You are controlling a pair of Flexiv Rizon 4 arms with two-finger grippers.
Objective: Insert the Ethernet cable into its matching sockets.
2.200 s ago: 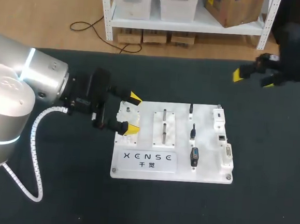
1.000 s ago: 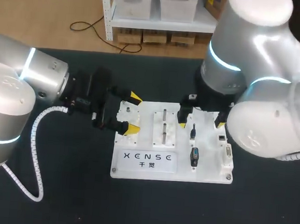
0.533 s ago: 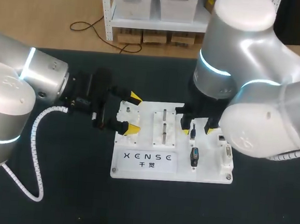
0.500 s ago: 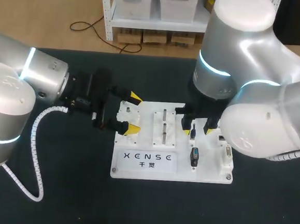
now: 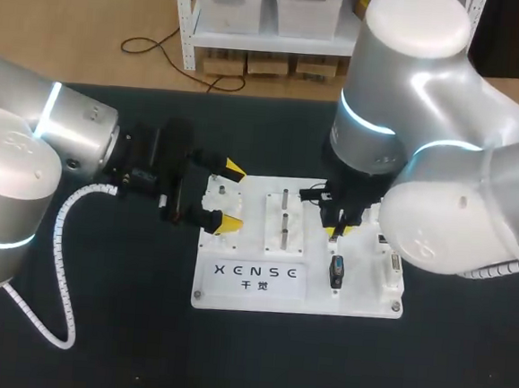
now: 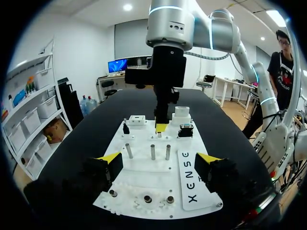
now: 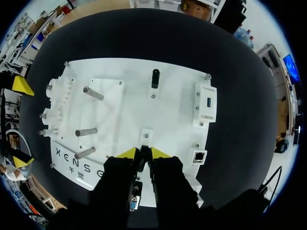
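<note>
Left end effector (image 5: 229, 195): fingers wide apart astride the board (image 5: 254, 203) edge, gripping nothing. Right end effector (image 5: 334, 227): apparently closed on the upright Ethernet plug (image 7: 143, 154) at mid-board. Advise a square grip and a straight vertical lift. The fingers mask the plug body; socket (image 7: 199, 155) detail is indistinct.

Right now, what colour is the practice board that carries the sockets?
White. The board shows best in the right wrist view, against the black table.

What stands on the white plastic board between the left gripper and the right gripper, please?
Three upright grey metal pegs, seen clearly in the left wrist view.
</note>
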